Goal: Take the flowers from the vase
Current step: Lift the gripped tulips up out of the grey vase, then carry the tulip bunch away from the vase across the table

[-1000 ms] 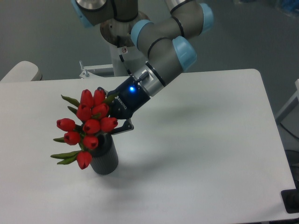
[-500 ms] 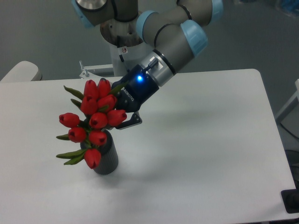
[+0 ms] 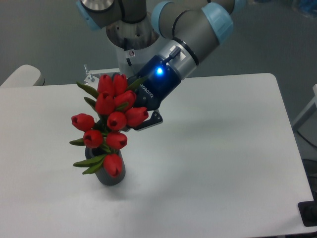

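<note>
Since a second ago the flowers (image 3: pixel 110 124) have risen up and to the right, lowest bud now over the vase (image 3: pixel 110 174) mouth; stems hidden, so clearance unconfirmed. Gripper (image 3: pixel 132 123) behind bunch, fingers clamped on the flowers. White desk (image 3: pixel 223 148) lies open rightward, edges well away
</note>
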You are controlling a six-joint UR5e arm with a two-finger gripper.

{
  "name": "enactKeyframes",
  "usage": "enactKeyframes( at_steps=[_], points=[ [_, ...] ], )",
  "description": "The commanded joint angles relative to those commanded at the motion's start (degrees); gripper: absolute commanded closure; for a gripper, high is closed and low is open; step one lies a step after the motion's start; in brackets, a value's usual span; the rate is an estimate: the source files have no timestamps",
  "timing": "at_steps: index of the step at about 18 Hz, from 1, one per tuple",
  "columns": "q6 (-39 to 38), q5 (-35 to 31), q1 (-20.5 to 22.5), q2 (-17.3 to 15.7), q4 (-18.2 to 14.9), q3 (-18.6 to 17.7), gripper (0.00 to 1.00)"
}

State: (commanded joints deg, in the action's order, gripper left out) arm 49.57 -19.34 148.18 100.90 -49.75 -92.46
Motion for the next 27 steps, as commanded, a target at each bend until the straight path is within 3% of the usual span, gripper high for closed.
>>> enactKeyframes(
  at_steps=[5, 14, 27],
  points=[
    [-1.15, 0.35, 2.55, 2.28, 0.00, 3.42, 0.61],
    [6.32, 0.00, 9.23, 11.69, 0.09, 8.00, 0.61],
    [11.42, 0.00, 15.39, 11.25, 0.44, 7.21, 0.61]
  ],
)
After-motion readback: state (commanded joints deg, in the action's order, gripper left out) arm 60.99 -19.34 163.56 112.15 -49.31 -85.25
